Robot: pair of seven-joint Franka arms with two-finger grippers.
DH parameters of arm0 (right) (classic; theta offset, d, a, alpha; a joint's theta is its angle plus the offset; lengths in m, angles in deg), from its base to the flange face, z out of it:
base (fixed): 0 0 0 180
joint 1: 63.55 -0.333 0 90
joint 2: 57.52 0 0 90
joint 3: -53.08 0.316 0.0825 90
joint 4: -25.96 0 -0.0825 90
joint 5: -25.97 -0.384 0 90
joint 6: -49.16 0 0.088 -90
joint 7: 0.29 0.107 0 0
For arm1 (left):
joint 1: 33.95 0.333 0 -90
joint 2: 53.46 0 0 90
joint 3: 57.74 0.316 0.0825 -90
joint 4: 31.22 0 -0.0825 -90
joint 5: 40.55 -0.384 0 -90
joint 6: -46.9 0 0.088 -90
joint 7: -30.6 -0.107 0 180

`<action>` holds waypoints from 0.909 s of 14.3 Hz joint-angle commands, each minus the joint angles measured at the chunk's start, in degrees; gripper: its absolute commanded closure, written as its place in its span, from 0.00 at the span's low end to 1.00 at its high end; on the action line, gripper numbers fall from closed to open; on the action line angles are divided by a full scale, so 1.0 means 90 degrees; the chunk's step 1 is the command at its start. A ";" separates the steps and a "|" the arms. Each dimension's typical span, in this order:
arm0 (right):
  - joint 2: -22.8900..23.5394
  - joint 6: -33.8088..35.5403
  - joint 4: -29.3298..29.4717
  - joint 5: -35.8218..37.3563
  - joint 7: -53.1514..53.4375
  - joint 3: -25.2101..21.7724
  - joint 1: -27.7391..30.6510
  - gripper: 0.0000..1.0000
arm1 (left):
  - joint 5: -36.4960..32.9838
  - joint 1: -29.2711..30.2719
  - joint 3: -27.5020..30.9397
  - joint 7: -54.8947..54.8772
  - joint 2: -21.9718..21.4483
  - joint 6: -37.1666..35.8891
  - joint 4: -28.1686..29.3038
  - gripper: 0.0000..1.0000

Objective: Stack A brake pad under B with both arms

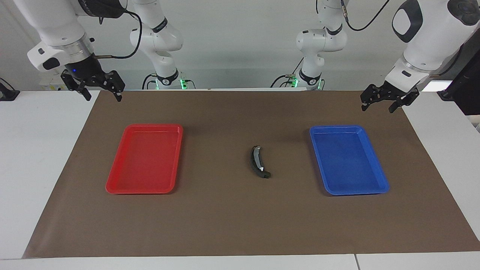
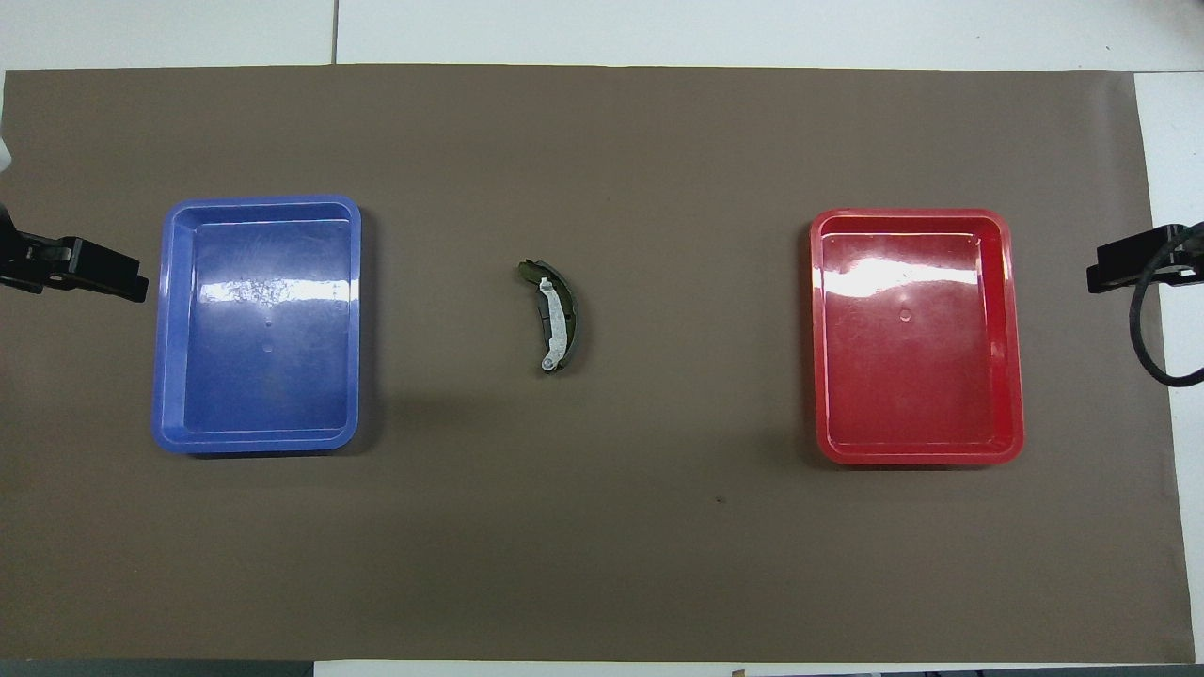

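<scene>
The long crescent pad B (image 1: 256, 159) with its light grey strip lies on the brown mat between the two trays; it also shows in the overhead view (image 2: 557, 320). A short dark piece, apparently the A brake pad (image 1: 265, 174), peeks from under B's end farther from the robots, also seen from overhead (image 2: 531, 273). My left gripper (image 1: 378, 107) hangs open and empty over the mat's edge at the left arm's end, apart from the pads. My right gripper (image 1: 102, 95) hangs open and empty over the mat's edge at the right arm's end.
A blue tray (image 1: 375, 168) lies toward the left arm's end and a red tray (image 1: 116, 176) toward the right arm's end; both hold nothing. The brown mat (image 1: 225, 225) covers most of the white table.
</scene>
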 commanded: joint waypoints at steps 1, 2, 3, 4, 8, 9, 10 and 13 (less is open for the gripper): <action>-0.0074 -0.0119 -0.0132 0.0004 0.0067 -0.0009 -0.0017 0.00 | -0.0104 0.0050 -0.0030 0.0042 -0.0222 0.0120 0.0273 0.02; -0.0074 -0.0129 -0.0141 0.0014 0.0096 -0.0009 -0.0017 0.00 | -0.0104 0.0050 -0.0030 0.0042 -0.0222 0.0120 0.0273 0.02; -0.0074 -0.0129 -0.0151 0.0004 0.0135 -0.0009 -0.0017 0.00 | -0.0104 0.0050 -0.0030 0.0042 -0.0222 0.0120 0.0273 0.02; -0.0074 -0.0129 -0.0151 0.0004 0.0145 -0.0009 -0.0017 0.00 | -0.0095 0.0050 -0.0030 0.0042 -0.0222 0.0120 0.0273 0.02; -0.0074 -0.0129 -0.0151 0.0004 0.0145 -0.0009 -0.0017 0.00 | -0.0104 0.0050 -0.0030 0.0042 -0.0222 0.0120 0.0273 0.02; -0.0074 -0.0129 -0.0151 0.0004 0.0145 -0.0009 -0.0017 0.00 | -0.0095 0.0050 -0.0030 0.0042 -0.0222 0.0120 0.0273 0.02; -0.0074 -0.0148 -0.0161 0.0004 0.0145 -0.0009 -0.0017 0.00 | -0.0095 0.0050 -0.0030 0.0042 -0.0222 0.0120 0.0273 0.02; -0.0074 -0.0149 -0.0161 0.0004 0.0175 -0.0009 -0.0017 0.00 | -0.0104 0.0050 -0.0030 0.0042 -0.0222 0.0120 0.0273 0.02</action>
